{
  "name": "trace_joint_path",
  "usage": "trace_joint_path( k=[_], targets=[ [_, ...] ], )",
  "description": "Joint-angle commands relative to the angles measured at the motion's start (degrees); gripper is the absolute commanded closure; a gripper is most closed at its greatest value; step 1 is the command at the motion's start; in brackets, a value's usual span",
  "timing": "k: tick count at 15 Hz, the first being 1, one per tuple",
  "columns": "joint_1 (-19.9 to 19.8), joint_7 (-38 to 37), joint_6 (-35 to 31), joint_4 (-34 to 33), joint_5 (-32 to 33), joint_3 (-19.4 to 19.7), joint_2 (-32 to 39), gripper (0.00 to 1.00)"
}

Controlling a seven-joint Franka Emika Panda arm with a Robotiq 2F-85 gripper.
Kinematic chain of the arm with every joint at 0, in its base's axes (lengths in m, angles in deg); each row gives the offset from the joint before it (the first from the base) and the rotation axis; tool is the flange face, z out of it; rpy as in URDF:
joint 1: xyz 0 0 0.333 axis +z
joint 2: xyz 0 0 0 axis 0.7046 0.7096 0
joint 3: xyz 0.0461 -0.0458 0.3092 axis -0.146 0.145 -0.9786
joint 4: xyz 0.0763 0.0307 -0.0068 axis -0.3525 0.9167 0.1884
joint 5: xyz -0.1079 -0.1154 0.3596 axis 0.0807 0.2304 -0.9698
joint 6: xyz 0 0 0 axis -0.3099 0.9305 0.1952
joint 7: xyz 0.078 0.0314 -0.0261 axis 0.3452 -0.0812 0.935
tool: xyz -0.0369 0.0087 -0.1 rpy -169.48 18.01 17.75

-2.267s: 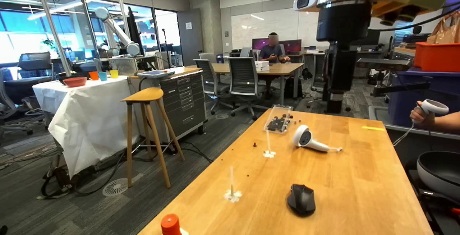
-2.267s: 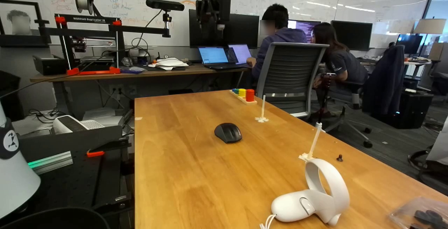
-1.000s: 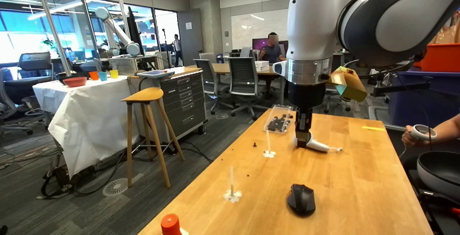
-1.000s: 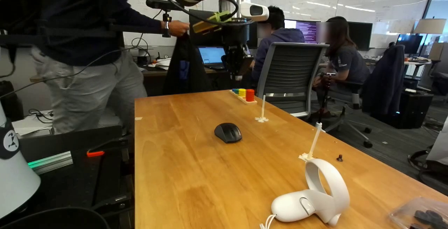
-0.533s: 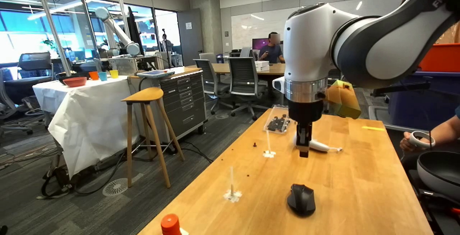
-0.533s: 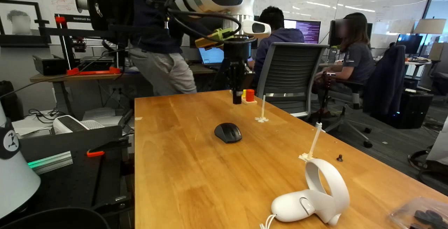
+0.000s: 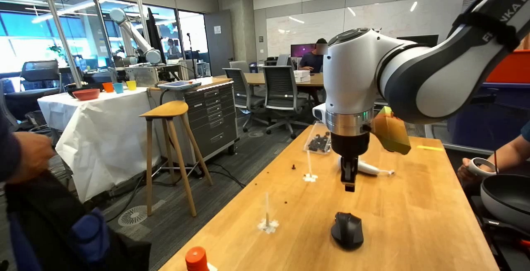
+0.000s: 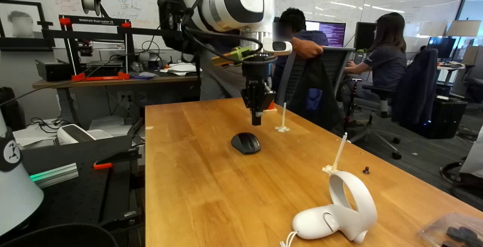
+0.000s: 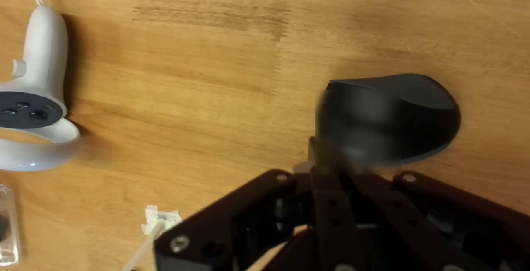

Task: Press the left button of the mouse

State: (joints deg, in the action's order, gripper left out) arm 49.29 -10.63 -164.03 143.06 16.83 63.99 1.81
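The black mouse lies on the wooden table, and also shows in an exterior view as the dark mouse. Pointing down, my gripper hangs above the table, apart from the mouse and on its far side there. Its fingers are pressed together with nothing visible between them; the narrow tip of the gripper stays higher than the mouse. In the wrist view the mouse is just beyond the gripper. A blur covers the fingertips and one end of the mouse, so the left button cannot be made out.
A white controller lies on the table. Two thin upright pegs are taped down along one side. A clear box of dark parts and a red stack sit near the edges. A person's hand passes beside the table.
From high above, the arm has come down, its gripper sinking closer to the table and the mouse. The mouse has stayed put. Someone carrying a dark bag has walked past behind the table.
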Motion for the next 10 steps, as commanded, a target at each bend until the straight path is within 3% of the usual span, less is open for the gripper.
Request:
trace_joint_path(
  k=[1,10],
  targets=[
    [1.7,-2.1,-2.1,-1.7,2.0,1.5,2.5,1.0],
    [3.6,-2.8,-7.1,-3.5,2.2,3.6,7.0,1.0]
  ],
)
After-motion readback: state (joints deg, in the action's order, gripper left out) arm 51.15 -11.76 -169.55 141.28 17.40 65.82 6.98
